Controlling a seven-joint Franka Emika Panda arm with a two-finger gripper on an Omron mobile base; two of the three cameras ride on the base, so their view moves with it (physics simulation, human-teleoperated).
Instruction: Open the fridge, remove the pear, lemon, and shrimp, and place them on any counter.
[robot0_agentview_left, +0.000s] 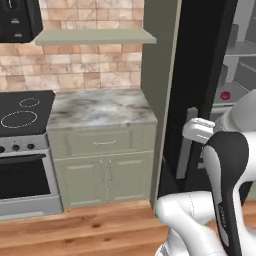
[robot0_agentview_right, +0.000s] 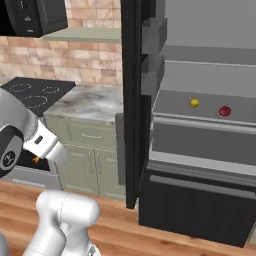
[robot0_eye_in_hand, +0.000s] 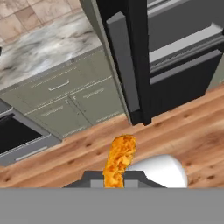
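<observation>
The black fridge stands with its left door swung wide, showing grey shelves. On one shelf the yellow lemon lies left of the dark-red pear; the pear also shows past the door edge. My gripper is shut on the orange shrimp, which sticks up between the fingertips. It hangs over the wooden floor in front of the open door, above the level of the marble counter. A speck of the shrimp shows under my hand.
The counter tops pale green cabinets between the fridge and a black stovetop with an oven below. A shelf hangs on the brick wall above. The open door's handle juts out beside the cabinets.
</observation>
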